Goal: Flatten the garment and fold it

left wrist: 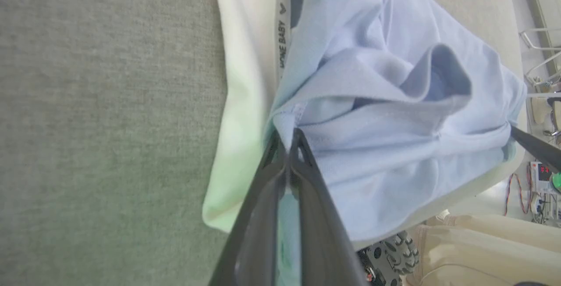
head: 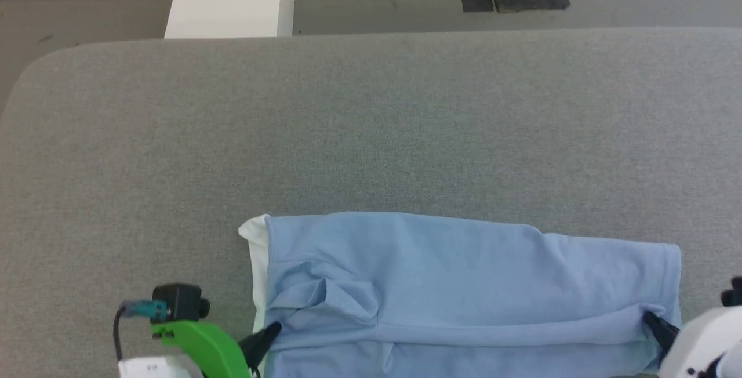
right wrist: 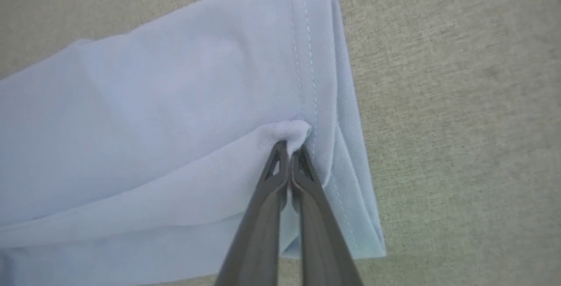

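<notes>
Left claw is clamped on a fold at the collar end of the shirt, and right claw is pinched shut on the hem end. The grey table spreads open to the far side and left. The shirt lies along its near edge, folded lengthwise, with the white collar poking out left. The left wrist view brings out neck tape printed "BABY". The right wrist view shows hem stitching.

Lt blue polo shirt, white collar at left, folded lengthwise, rumpled nr collar, on grey table
</notes>
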{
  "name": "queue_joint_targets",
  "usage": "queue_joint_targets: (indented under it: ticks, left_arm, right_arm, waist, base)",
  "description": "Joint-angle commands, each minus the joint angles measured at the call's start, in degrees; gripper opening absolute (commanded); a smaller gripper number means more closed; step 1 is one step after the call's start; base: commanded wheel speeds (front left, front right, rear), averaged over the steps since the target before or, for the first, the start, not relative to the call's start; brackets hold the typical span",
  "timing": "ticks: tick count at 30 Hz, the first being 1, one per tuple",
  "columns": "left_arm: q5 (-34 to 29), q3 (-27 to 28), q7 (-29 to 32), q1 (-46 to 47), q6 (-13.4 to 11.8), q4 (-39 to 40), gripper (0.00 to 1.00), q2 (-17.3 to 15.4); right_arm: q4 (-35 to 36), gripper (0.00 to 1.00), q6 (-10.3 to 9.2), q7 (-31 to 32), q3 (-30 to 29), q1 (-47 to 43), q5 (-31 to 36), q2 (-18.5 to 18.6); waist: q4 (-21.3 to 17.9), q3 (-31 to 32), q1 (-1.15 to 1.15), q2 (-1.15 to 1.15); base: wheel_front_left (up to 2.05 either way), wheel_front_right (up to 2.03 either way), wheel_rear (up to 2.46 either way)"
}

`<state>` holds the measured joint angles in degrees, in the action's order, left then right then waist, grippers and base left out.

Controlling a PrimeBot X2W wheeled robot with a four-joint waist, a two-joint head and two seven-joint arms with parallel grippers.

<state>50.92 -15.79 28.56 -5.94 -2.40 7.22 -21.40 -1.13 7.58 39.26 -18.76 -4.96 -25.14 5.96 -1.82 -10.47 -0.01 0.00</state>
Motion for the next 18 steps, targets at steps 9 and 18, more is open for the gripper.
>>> queue_joint_targets:
  ticks: [9, 18]
  left_arm:
    - [-2.0, -0.7, -2.0, 6.3, 0.1, -4.6, 1.0, 1.9]
    - [-2.2, 4.0, -8.5, 1.2, -1.6, 9.2, 1.0, 2.2]
  right_arm:
    - [-3.9, 1.0, -0.09, 0.3, 1.6, 3.8, -0.6, 1.2]
    - [8.6, 1.0, -0.09, 5.3, -2.2, -1.2, -5.0, 3.4]
  waist:
    - [-0.5, -2.7, 0.01, 0.0]
    - [0.1, -0.7, 0.01, 0.0]
  base:
    - [0.0, 0.0, 0.0]
    - [0.0, 0.0, 0.0]
